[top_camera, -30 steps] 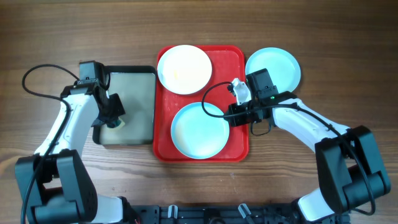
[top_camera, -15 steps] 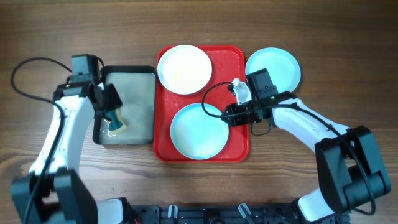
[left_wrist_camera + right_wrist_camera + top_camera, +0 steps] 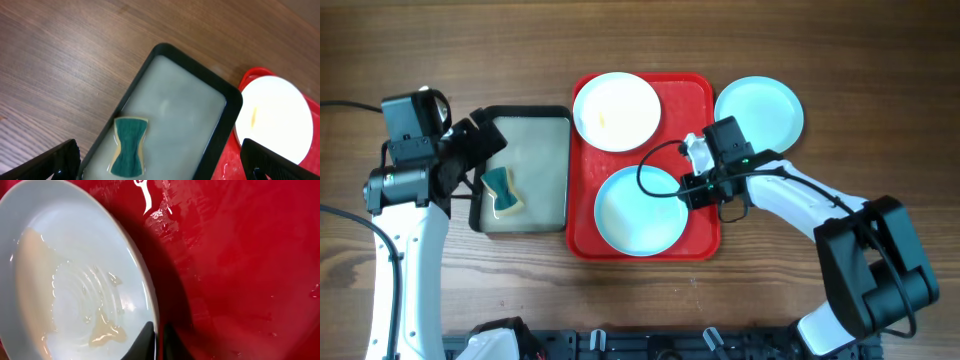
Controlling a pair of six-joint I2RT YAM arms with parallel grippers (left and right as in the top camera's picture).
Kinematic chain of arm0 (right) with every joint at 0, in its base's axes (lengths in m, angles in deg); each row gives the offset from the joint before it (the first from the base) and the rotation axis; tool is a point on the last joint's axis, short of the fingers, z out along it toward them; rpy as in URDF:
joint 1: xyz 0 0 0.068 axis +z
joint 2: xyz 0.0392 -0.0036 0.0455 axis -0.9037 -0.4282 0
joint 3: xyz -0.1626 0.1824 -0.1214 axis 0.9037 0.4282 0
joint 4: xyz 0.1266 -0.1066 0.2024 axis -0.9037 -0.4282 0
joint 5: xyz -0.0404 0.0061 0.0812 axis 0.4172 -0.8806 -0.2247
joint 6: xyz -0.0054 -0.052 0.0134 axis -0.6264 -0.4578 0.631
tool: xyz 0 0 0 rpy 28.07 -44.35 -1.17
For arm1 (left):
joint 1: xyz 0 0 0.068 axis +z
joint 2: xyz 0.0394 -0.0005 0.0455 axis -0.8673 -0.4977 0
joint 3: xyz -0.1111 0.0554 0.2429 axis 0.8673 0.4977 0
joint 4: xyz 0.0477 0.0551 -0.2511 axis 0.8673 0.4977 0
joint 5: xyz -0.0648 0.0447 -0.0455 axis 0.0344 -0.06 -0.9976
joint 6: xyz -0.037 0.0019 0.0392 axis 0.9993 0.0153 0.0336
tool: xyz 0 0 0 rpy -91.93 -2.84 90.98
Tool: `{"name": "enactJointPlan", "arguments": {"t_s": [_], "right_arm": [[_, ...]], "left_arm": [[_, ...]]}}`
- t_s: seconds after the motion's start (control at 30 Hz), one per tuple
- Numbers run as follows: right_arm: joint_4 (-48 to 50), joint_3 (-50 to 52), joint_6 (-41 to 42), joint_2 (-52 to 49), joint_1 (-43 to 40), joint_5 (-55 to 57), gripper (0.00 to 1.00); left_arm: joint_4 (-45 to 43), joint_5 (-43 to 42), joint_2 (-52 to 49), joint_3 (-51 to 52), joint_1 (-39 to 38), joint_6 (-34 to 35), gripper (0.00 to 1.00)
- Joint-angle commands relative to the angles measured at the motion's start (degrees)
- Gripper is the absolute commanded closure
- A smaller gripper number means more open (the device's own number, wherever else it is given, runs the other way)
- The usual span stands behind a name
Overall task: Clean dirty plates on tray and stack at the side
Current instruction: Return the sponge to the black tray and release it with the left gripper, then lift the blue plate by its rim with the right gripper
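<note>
Overhead: red tray (image 3: pixel 703 100) at table centre, on wood-grain tabletop (image 3: pixel 640 35). White plate (image 3: pixel 617 111) in far half of tray, faint yellowish smear on it. Pale blue plate (image 3: pixel 640 209) in near half of tray. Second pale blue plate (image 3: pixel 758 110) off the tray, on the table just beside its far right corner. Black-rimmed grey-green tray (image 3: pixel 535 140) left of red tray, edges nearly touching. Green-topped sponge (image 3: pixel 501 190) lying free in its near left corner. Left gripper (image 3: pixel 480 160) over the small tray's left rim, above and beside the sponge, apart from it. Right gripper (image 3: pixel 688 191) at right rim of the near blue plate, arm and black cable crossing the red tray's right side and covering that stretch of rim.

Left wrist: fingers (image 3: pixel 47 162) spread wide at frame's lower corners, nothing between. Sponge (image 3: pixel 129 153) flat on wet grey tray floor below. White plate (image 3: pixel 274 122) at right, streak on it.

Right wrist: fingertips (image 3: pixel 146 341) pressed close on rim of blue plate (image 3: pixel 65 275), one each side. Pale greasy residue and wet film on plate. Red tray (image 3: pixel 240 255) wet, glossy.
</note>
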Motion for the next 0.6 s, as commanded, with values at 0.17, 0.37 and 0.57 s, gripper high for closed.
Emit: {"name": "enactJointPlan", "arguments": {"t_s": [0.17,0.37,0.57], "right_arm": [[0.3,-1.1,-0.2,-1.5,1.0,5.7,0.76],[0.0,-1.6,-1.6,-1.6,3.2,8.7,0.96],[-5.2,-5.9,-1.4,1.2,3.1,8.7,0.96]], "left_arm": [[0.5,-0.7,0.1,-0.6,0.3,0.3,0.0],[0.5,-0.7,0.1,-0.6,0.3,0.3,0.0],[0.5,-0.7,0.1,-0.6,0.3,0.3,0.0]]}}
